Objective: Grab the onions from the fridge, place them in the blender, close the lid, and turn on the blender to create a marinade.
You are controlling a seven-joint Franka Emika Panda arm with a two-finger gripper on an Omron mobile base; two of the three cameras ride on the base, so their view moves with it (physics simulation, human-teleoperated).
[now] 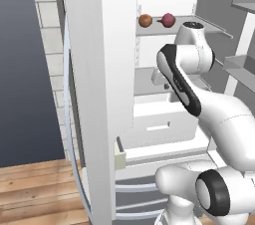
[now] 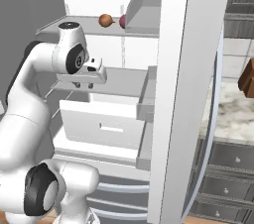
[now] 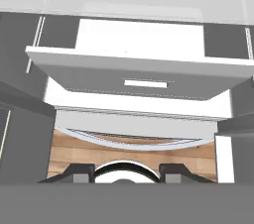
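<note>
The fridge (image 1: 99,94) is standing open, with its tall smooth white door swung out in front of the left base camera. A thin curved bar handle (image 1: 72,159) is running down the edge of the door.

Inside, a flat grey shelf (image 1: 199,26) is sitting high up. Two onions are resting on it, side by side and a little apart. The orange-brown onion (image 1: 145,20) is round and smooth. The dark red-purple onion (image 1: 169,19) is round too, with a small pointed tip poking toward the other one. In the right base view the orange-brown onion (image 2: 105,20) is showing on the same shelf, and the dark red-purple onion (image 2: 123,21) is half hiding behind a pale grey curved shape.

Below the shelf, a boxy white drawer (image 1: 159,124) with a thin slot in its front is sticking out a bit. The hand view is looking down at this drawer (image 3: 144,77), with brown wooden floor (image 3: 149,151) under it.

The white arm with shiny dark joints is bending up into the fridge. The gripper (image 2: 84,85) is hanging well below the onion shelf, just above the drawer, and it is pointing down. The jaws are holding nothing. Their small dark tips (image 3: 82,173) are sitting a little apart, with an empty gap between them.

At the right of the right base view, a speckled stone counter (image 2: 228,109) is sitting over grey drawers.
</note>
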